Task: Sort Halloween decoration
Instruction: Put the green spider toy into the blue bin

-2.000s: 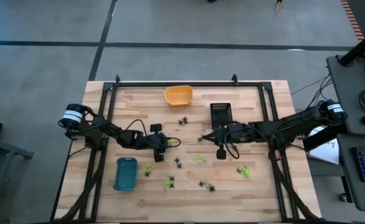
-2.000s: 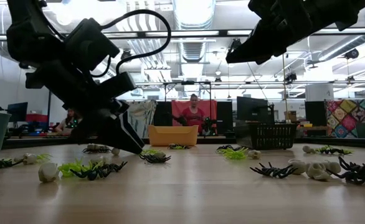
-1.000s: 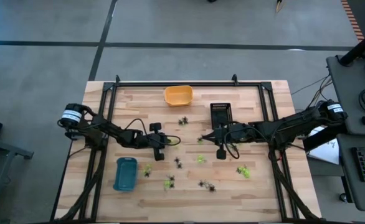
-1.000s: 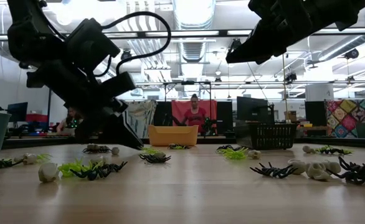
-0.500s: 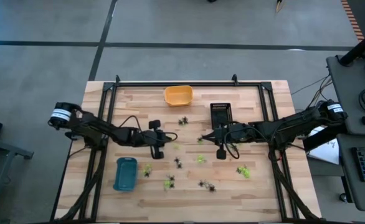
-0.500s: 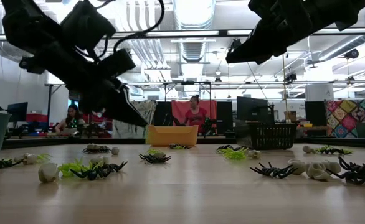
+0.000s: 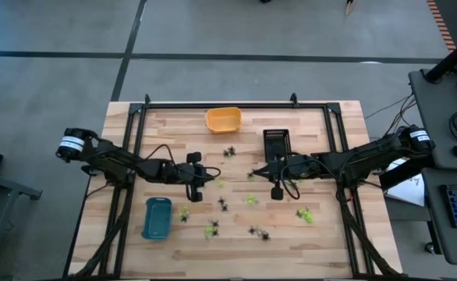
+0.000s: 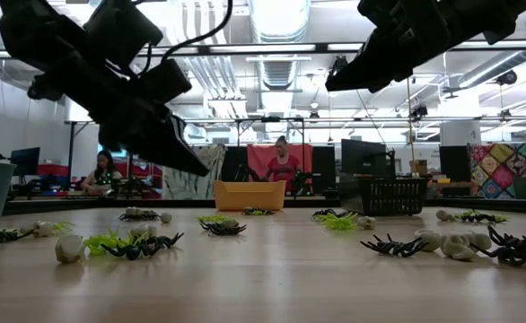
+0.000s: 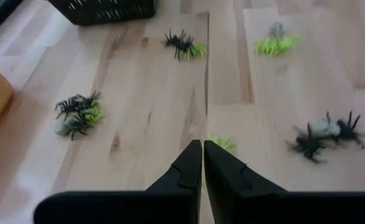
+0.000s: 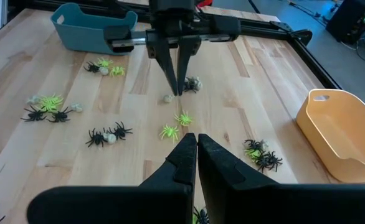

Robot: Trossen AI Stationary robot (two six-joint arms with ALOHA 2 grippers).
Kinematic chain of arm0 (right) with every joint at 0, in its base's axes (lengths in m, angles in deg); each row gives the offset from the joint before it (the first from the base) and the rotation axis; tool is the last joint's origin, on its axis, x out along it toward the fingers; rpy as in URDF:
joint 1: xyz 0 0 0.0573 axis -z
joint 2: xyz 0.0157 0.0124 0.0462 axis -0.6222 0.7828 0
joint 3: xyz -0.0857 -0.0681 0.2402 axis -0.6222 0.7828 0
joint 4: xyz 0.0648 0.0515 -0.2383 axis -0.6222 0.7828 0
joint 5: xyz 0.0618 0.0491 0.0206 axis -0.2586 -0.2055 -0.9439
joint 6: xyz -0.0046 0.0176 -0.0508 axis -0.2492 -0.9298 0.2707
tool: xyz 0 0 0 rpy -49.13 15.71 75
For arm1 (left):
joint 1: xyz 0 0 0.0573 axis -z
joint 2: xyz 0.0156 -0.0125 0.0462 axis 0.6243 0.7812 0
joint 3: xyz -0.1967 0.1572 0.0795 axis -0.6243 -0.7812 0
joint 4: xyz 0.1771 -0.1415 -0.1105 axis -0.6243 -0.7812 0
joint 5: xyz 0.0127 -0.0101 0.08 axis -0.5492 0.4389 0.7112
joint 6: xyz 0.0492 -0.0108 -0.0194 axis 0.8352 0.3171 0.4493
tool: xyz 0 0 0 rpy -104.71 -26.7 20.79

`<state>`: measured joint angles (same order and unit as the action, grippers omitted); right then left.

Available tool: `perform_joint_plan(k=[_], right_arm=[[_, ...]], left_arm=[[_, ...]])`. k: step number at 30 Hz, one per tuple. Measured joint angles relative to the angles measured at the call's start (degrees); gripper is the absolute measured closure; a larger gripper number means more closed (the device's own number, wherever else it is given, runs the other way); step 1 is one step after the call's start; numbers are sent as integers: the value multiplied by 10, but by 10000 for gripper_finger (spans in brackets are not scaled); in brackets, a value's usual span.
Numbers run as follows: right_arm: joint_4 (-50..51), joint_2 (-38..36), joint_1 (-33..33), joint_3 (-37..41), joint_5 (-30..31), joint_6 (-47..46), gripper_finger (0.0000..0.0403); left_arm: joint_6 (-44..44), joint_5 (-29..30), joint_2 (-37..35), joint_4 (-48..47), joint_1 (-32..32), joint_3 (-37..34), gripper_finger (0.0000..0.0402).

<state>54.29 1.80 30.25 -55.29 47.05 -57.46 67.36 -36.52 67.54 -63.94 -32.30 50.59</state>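
- A wooden table (image 7: 322, 234) is seen from above, with Halloween decoration (image 7: 213, 228) scattered over its middle and near half: lime-green bits, black spiders (image 8: 396, 245) and whitish pieces
- A blue tray (image 7: 156, 218) is placed near the front left corner, an orange tray (image 7: 223, 119) at the far edge, and a black tray (image 7: 275, 142) just right of centre
- The left gripper (image 7: 195, 190) is held above the table left of centre, its fingers pressed together; nothing is seen between them
- A lime-green trinket (image 9: 223, 144) is seen on the wood just past its fingertips
- The right gripper (image 7: 276, 192) is held above the table centre, pinched closed and empty
- No trinket is seen inside any tray, so sorting is judged barely begun
- Risk: a descent with closed fingers would push the tiny trinket aside rather than grasp it
- Risk: pieces lying in touching clusters could be lifted together and mis-sorted
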Motion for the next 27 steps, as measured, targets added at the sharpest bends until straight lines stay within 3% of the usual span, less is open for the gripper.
perform_joint_plan(k=[14, 27], right_arm=[[0, 0, 0, 0, 0, 0, 394], [-1, 0, 0, 0, 0, 0, 394]], left_arm=[[-12, 8, 64, 39, -10, 0, 230], [-22, 33, 128, 53, -23, 13, 233]])
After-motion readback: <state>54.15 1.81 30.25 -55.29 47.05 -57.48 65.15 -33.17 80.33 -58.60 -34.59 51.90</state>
